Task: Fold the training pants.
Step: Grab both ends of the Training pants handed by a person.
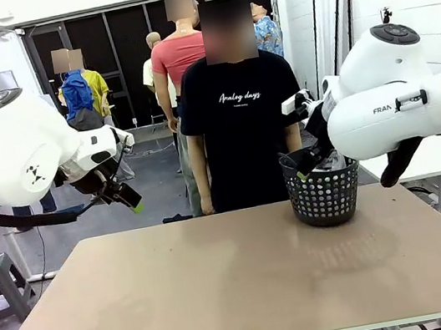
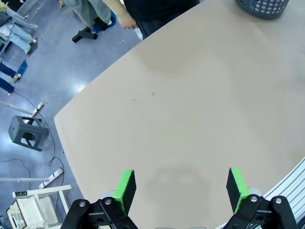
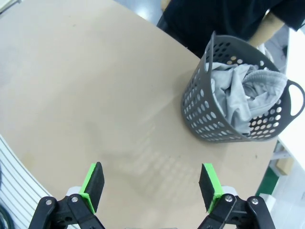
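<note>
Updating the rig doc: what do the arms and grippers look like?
The left arm and right arm are rounded glossy white shells with dark grey joint caps. The right arm carries black "FRAN" lettering; the left arm has a small black mark and a black cable beneath. Left gripper and right gripper: black linkages, green pads.

Training pants [image 3: 239,94] mostly out of sight inside basket [image 3: 199,109]

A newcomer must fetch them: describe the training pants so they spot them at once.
On the tan table, look to the far edge on the robot's right, where a dark holed basket stands. The training pants are the crumpled light grey cloth stuffed inside it, pale against its wall.
</note>
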You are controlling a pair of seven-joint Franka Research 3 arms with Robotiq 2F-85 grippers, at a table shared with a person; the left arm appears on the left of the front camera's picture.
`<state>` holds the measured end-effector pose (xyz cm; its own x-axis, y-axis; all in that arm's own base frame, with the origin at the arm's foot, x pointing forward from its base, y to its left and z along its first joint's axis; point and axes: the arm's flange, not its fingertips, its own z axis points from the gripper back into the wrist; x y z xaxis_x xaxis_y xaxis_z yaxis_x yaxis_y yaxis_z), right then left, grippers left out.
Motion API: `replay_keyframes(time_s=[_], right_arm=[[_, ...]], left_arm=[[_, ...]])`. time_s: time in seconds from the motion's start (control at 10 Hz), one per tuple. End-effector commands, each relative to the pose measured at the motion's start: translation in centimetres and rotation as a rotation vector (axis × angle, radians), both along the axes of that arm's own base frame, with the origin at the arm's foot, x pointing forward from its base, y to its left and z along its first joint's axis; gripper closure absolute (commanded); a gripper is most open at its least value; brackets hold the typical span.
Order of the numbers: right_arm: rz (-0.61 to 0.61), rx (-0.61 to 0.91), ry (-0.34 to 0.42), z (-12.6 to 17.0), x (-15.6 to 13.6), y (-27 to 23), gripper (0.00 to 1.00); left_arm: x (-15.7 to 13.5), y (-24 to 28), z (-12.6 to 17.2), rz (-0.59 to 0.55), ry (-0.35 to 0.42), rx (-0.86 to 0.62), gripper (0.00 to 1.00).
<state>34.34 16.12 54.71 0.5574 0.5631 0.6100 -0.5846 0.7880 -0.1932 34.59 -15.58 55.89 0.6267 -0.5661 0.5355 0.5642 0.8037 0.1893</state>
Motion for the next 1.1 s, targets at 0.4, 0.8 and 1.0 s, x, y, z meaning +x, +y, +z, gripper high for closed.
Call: replay_keyframes(time_s=[0.4, 0.8, 1.0], right_arm=[[0.001, -0.006, -0.007, 0.69, -0.2, 0.08, 0.0], [0.001, -0.006, -0.007, 0.69, -0.2, 0.08, 0.0], [0.001, -0.006, -0.007, 0.69, -0.2, 0.08, 0.0]], left_arm=[[-0.13, 0.03, 0.19, 0.0, -0.004, -0.001, 0.0], [-0.13, 0.03, 0.19, 0.0, -0.004, -0.001, 0.0], [-0.13, 0.03, 0.19, 0.0, -0.004, -0.001, 0.0]])
